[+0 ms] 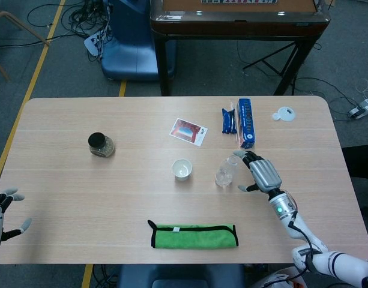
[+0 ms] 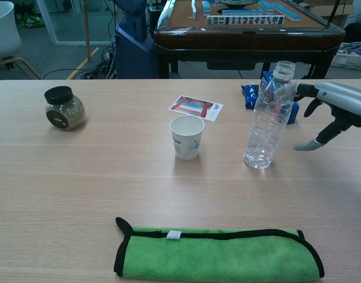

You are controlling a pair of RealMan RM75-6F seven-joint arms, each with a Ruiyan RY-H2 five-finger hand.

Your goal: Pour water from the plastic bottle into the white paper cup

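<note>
views: only the head view shows the left hand [image 1: 2,213], fingers apart and holding nothing, at the table's [image 1: 63,198] near left edge | bottle [image 2: 267,117]: upright, uncapped, on the table beside the paper cup [image 2: 186,137] | right hand [image 2: 336,112]: fingers spread, holding nothing, just beside the bottle, not touching it

Uncapped bottle [image 1: 225,171] between cup [image 1: 182,169] and right hand [image 1: 263,173]

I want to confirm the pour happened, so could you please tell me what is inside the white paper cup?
The head view looks down into the white paper cup and shows only a pale interior; whether water is present cannot be told. The chest view shows only its outer wall and rim.
</note>
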